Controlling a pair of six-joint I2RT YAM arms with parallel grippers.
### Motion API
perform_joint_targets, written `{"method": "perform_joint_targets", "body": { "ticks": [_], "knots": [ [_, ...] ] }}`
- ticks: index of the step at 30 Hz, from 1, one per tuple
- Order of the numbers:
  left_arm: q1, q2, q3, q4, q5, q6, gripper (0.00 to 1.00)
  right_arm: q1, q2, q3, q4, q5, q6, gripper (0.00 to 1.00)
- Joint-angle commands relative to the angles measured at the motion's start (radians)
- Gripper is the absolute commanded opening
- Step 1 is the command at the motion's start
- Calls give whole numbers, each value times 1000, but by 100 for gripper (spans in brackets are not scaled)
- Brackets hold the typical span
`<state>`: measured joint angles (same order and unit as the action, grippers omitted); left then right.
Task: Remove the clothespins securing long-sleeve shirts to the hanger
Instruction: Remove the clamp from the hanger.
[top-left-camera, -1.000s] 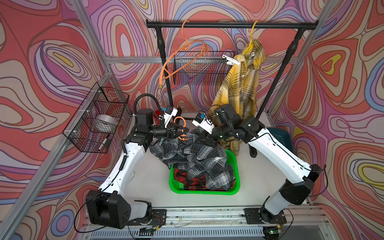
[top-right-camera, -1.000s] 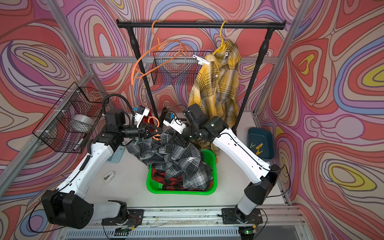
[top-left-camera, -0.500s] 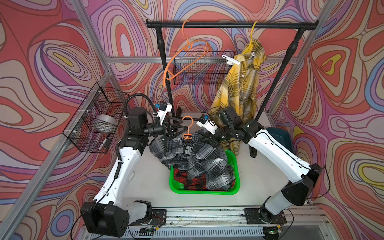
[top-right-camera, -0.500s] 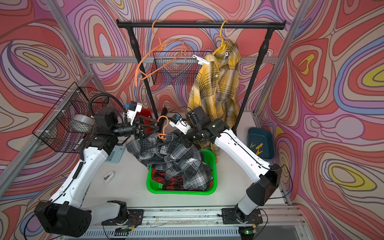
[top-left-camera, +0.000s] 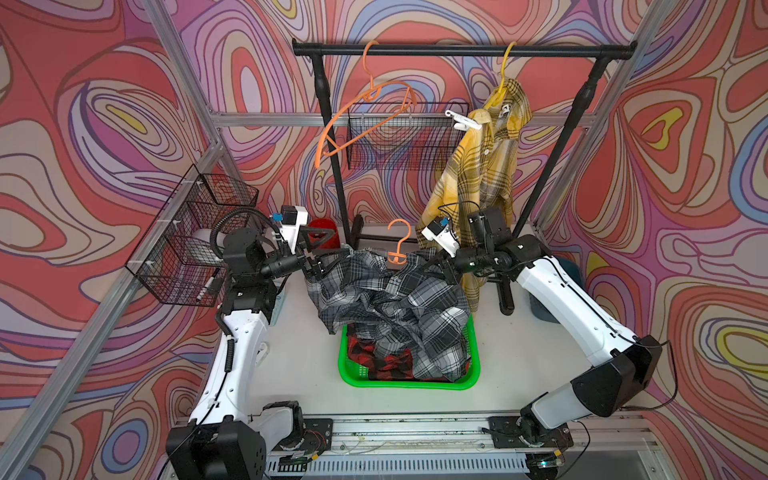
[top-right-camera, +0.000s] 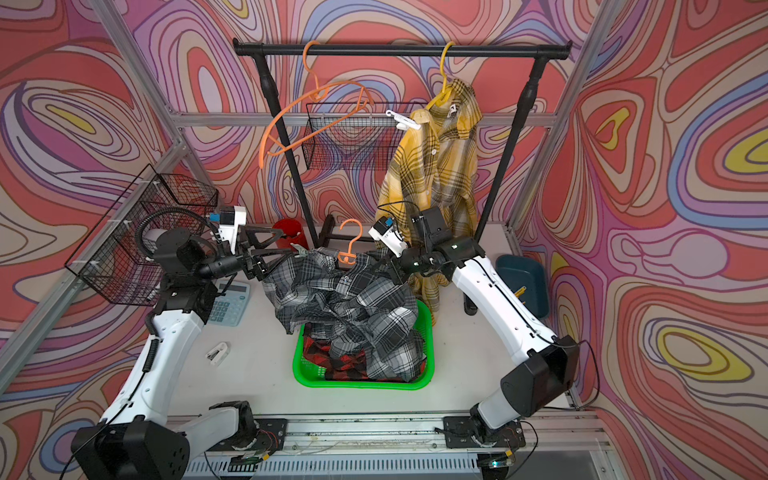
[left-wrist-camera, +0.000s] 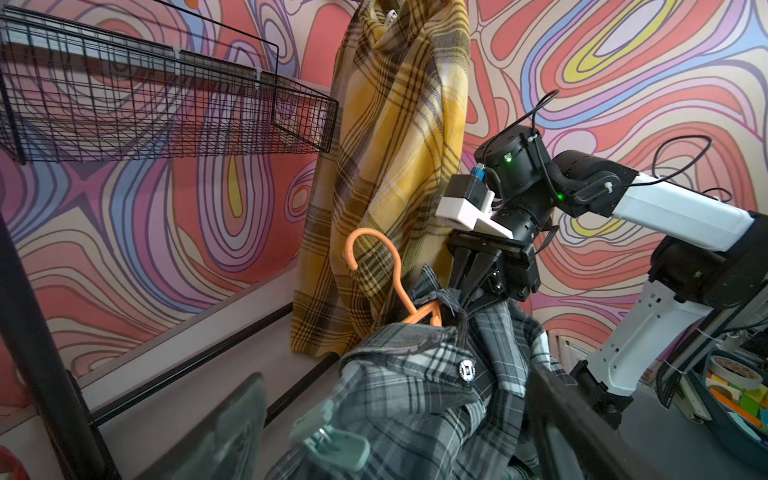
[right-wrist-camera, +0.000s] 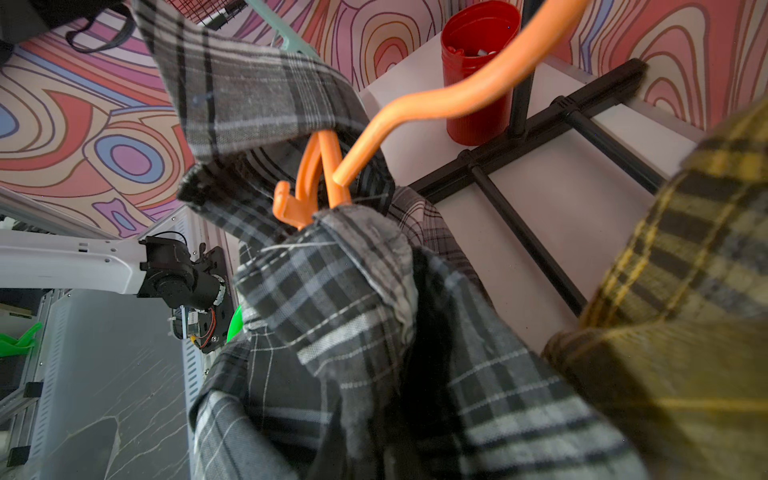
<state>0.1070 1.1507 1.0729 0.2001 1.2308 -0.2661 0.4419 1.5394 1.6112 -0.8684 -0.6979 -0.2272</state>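
We're seeing the left gripper (top-right-camera: 287, 246) spread wide, its jaws flanking the pale green plastic clothespin (left-wrist-camera: 332, 440) that is clipping the grey-white-black plaid shirt (top-left-camera: 390, 307). The right gripper (left-wrist-camera: 473, 305) is clenching that shirt's other shoulder beside the orange plastic hanger (top-left-camera: 397, 245), above the green plastic basket (top-left-camera: 471, 374).

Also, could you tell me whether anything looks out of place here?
Yes: the empty orange hanger hangs steeply tilted on the rail, and a small white clip lies loose on the table beside the left arm, away from any shirt.
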Motion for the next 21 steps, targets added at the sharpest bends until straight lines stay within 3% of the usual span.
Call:
{"method": "perform_joint_targets", "body": {
  "ticks": [1, 8, 11, 17, 21],
  "knots": [
    [25, 9, -4, 118, 33, 18, 93, -20, -39, -12, 3, -81, -20, 0],
    [28, 25, -27, 146, 106, 185, 92, -29, -30, 4, -10, -97, -30, 0],
    [27, 35, -18, 44, 153, 307, 89, -29, -27, 12, -11, -100, -33, 0],
    [26, 33, -15, -134, 122, 535, 84, -29, 10, 56, -29, -115, -38, 0],
    [26, 59, -5, -152, 132, 557, 81, -29, 14, 68, -23, -117, -32, 0]
  ]
}}
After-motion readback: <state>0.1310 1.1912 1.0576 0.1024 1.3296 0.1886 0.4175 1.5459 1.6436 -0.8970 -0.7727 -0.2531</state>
